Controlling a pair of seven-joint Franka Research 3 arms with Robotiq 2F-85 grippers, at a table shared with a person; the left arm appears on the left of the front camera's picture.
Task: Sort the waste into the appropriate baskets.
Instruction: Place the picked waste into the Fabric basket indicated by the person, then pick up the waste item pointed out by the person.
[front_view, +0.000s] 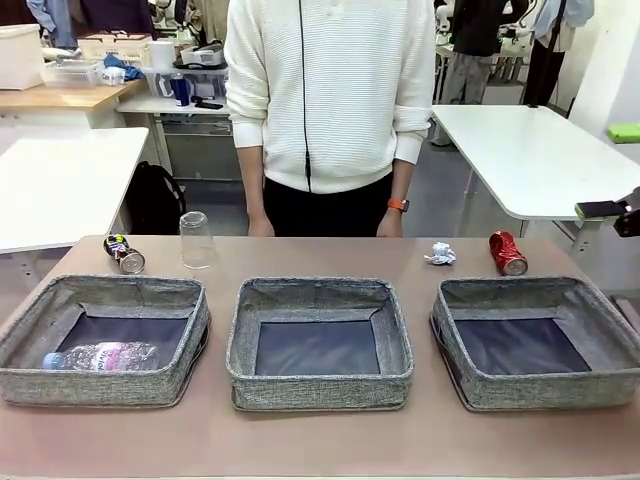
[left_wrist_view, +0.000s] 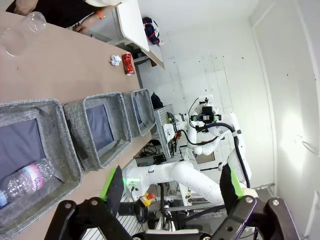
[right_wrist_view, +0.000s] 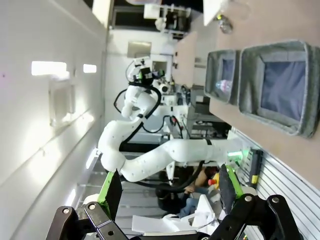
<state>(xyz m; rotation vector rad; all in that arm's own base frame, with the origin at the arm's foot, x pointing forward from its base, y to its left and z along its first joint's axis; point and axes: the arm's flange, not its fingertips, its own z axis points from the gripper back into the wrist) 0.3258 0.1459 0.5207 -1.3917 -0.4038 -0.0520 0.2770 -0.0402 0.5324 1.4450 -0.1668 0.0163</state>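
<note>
- Where the front view looks across the table, three baskets sit in a row. The bottle lies in the left basket. The middle basket and right basket show bare dark bases. Behind them the dark can lies just beside the cup at far left. The paper ball and red can lie at far right.
- In the left wrist view, the left gripper hangs off the table's near edge, fingers spread wide, grasping nothing. The bottle rests in the nearest basket.
- In the right wrist view, the right gripper is likewise released in open air. The bottle shows in the farther of two baskets.
</note>
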